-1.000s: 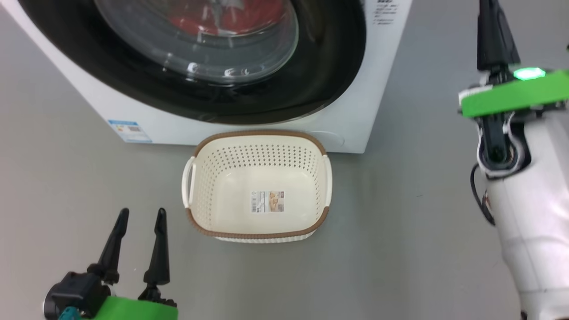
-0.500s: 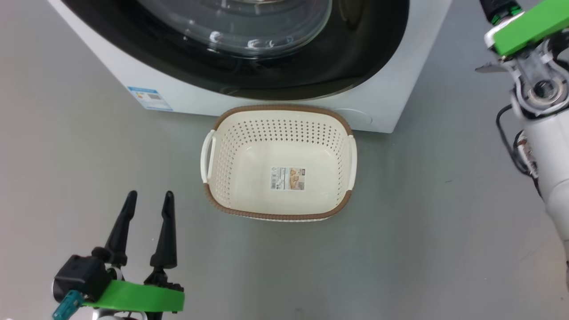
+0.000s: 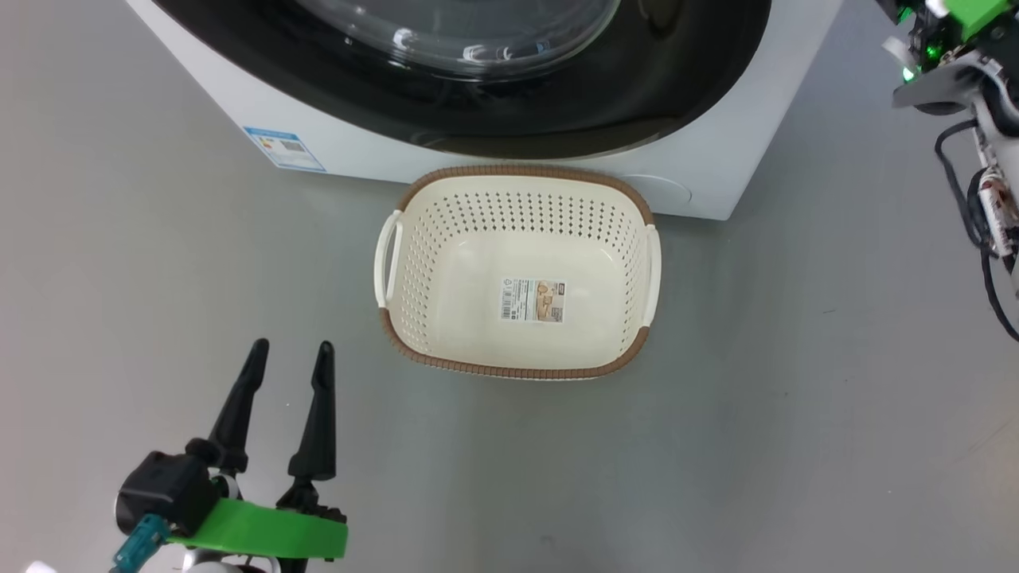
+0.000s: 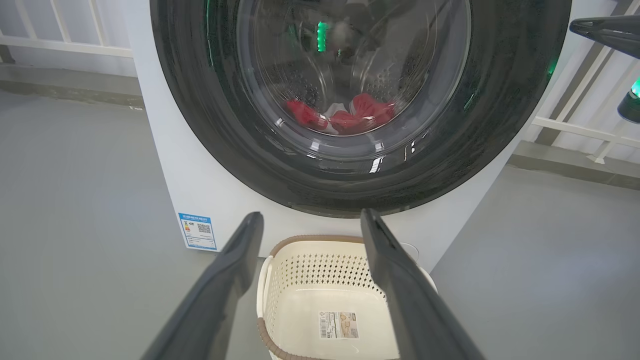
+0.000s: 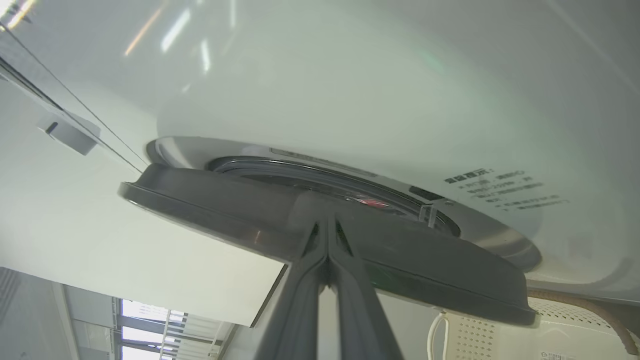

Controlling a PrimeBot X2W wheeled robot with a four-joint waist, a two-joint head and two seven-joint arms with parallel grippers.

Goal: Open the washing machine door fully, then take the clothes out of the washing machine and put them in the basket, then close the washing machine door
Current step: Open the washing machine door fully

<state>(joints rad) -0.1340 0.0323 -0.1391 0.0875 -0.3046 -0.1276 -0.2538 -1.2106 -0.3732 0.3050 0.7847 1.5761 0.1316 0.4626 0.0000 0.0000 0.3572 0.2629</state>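
Setting its shut right claw (image 5: pixel 327 225) at the edge of the door (image 5: pixel 210 205), likely to pry it open, the robot held its left claw (image 3: pixel 291 345) wide and empty near the basket (image 3: pixel 517 171), placed to receive the clothes (image 4: pixel 345 120) from the washer (image 4: pixel 165 165).

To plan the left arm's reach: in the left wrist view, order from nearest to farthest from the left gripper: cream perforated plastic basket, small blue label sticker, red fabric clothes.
1. Cream perforated plastic basket, bottom middle, by the left gripper.
2. Small blue label sticker, lower left.
3. Red fabric clothes, behind the washing machine door.
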